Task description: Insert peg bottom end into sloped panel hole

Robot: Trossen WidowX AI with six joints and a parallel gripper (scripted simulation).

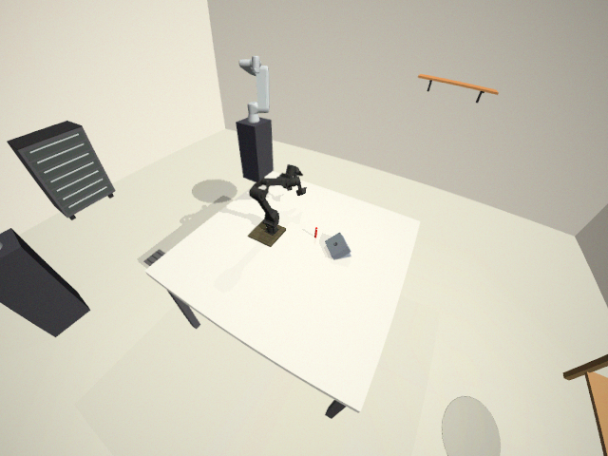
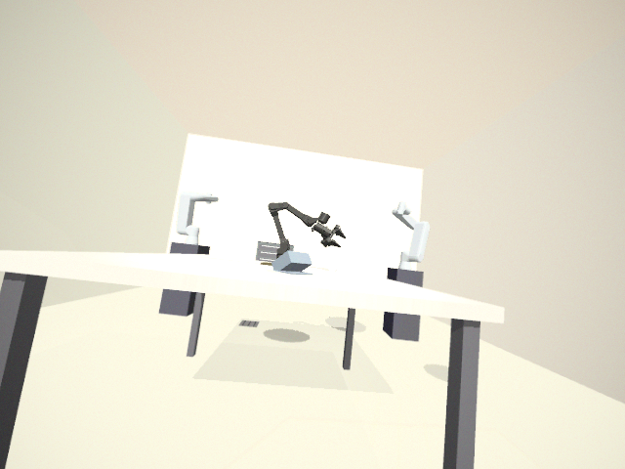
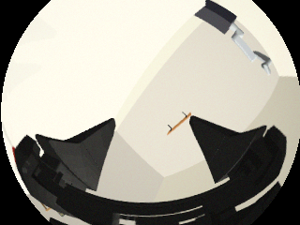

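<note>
- The black hand point(image 1: 302, 184) point(image 2: 343, 240) point(image 3: 153, 120) is up in the air above the worktop point(image 1: 275, 304) point(image 2: 252, 277) point(image 3: 70, 70), its fingers spread wide with nothing between them.
- Under the arm's foot lies a dark brown board point(image 1: 259, 236) point(image 2: 266, 263).
- The red peg point(image 1: 315, 232) stands on the worktop between that board and the sloped panel point(image 1: 343, 245) point(image 2: 295, 261) — outside the hole point(image 1: 335, 243).
- From the exterior side, the grey-blue panel partly hides the arm's foot, and I can't make out the peg there; from the top, both peg and hole show. The wrist view catches only a sliver of red at its left edge.
- Beyond the worktop, a pale arm point(image 1: 263, 88) point(image 2: 418, 242) point(image 3: 244, 47) rises from a dark pedestal point(image 1: 255, 147) point(image 2: 403, 313) point(image 3: 217, 18). The exterior view shows a second pale arm point(image 2: 186, 214) whole; the top view crops it.
- Farther off stands a slatted dark cabinet point(image 1: 68, 169) point(image 2: 267, 251).
- On the wall, an orange rail point(image 1: 457, 84) point(image 3: 179, 124) shows from the top and wrist — not in the exterior view.
</note>
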